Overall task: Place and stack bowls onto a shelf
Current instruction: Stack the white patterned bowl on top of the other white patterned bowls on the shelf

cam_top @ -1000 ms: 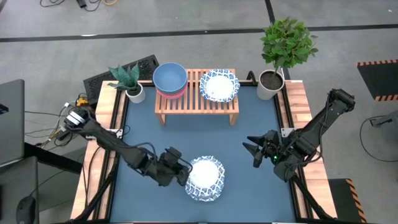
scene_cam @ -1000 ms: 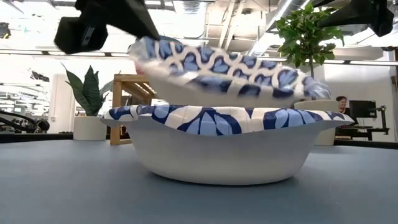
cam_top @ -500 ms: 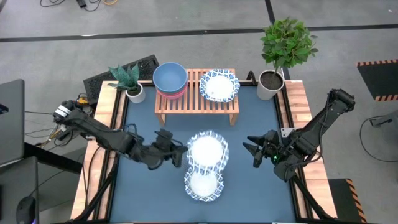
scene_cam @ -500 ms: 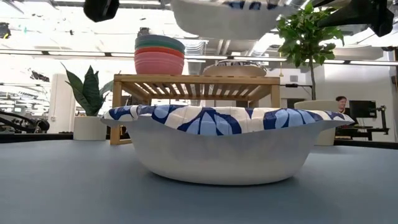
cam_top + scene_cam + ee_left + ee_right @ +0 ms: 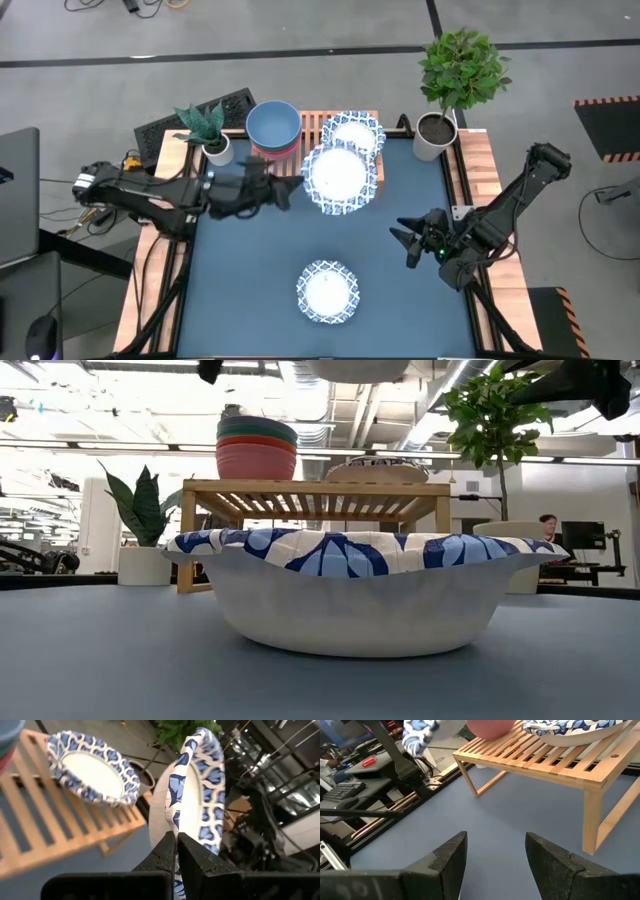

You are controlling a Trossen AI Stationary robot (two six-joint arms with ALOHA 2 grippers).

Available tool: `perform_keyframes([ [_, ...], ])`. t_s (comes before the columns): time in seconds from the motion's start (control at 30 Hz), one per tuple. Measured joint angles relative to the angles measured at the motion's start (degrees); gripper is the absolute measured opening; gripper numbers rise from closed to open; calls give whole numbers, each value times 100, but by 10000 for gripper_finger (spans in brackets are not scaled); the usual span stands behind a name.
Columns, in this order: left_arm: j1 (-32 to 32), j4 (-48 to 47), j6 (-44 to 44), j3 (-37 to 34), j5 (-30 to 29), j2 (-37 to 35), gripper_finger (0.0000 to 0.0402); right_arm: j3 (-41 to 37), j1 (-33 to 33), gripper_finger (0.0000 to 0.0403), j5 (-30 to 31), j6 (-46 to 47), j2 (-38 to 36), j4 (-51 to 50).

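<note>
Left gripper (image 5: pixel 290 189) is clamping down tight on the rim of a white bowl with a blue patterned rim (image 5: pixel 340 178), fingers (image 5: pixel 167 855) pinching the edge between them. It is carrying that bowl in the air over the front edge of the shelf (image 5: pixel 375 184), partly overlapping the second patterned bowl (image 5: pixel 352 133), which is sitting on the right part of the slatted top. In the left wrist view the carried bowl (image 5: pixel 195 805) is showing edge-on, with the shelf bowl (image 5: pixel 90 767) lying flat on the slats beyond it.

The teal bowl (image 5: pixel 273 124) is sitting nested in the pink bowl (image 5: pixel 283 152) at the left end of the shelf; in the low view the stack is reading pink (image 5: pixel 256 462) below, teal (image 5: pixel 257 429) above.

A third patterned bowl (image 5: pixel 327 290) is resting on the blue table (image 5: pixel 240 290) near its front edge, well apart from the shelf.

Right gripper (image 5: pixel 404 244) is waiting at the table's right edge, fingers (image 5: pixel 445 862) partly open and holding nothing.

Two potted plants are standing at the table's back corners: a spiky one (image 5: pixel 205 128) on the left, a bushy one (image 5: pixel 455 80) on the right.
</note>
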Motion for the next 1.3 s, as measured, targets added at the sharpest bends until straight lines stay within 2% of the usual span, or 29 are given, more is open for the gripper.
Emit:
perform_keyframes([
  [0.37,1609,876,-19,0,1450,269,0,0,-192,226,7,-6,-2,-25],
  [0.57,2023,1124,-50,42,1960,397,0,0,-190,226,15,-7,-2,-109],
  [0.67,2174,875,86,269,2248,421,0,0,-190,226,15,-4,-2,-127],
  [0.77,2243,679,188,676,2424,495,0,0,-190,226,15,-7,-2,-153],
  [1.07,2404,-1219,987,2474,2489,993,0,0,-190,226,20,-7,-2,-219],
  [1.3,2876,-2812,1501,4169,3281,2015,0,0,-190,226,19,-9,-2,-233],
])
